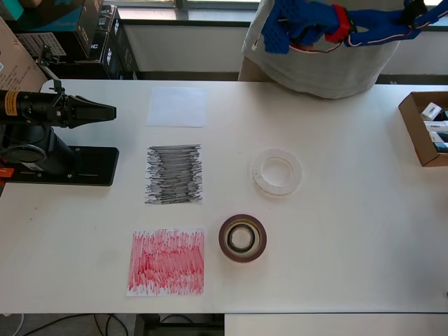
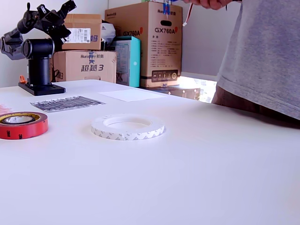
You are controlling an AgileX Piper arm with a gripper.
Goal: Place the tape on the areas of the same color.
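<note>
In the overhead view a whitish translucent tape ring [image 1: 277, 171] [image 2: 127, 127] lies flat right of the black-grey scribbled area [image 1: 174, 174] [image 2: 67, 103]. A dark red-brown tape ring [image 1: 242, 238] [image 2: 21, 124] lies right of the red scribbled area [image 1: 166, 262], and a small black ring [image 1: 241, 239] sits inside its hole. The plain white area [image 1: 177, 106] [image 2: 131, 95] is bare at the far side. My gripper [image 1: 108, 110] [image 2: 69, 5] is folded back over the arm's base at the overhead view's left. It points toward the white area, its fingers apart and holding nothing.
The arm's black base plate [image 1: 66, 165] stands at the table's left in the overhead view. A person in a grey shirt [image 1: 329, 63] with bare hands stands at the far edge. An open cardboard box [image 1: 424, 128] sits at the right edge. Cartons [image 2: 145, 42] are stacked behind the table.
</note>
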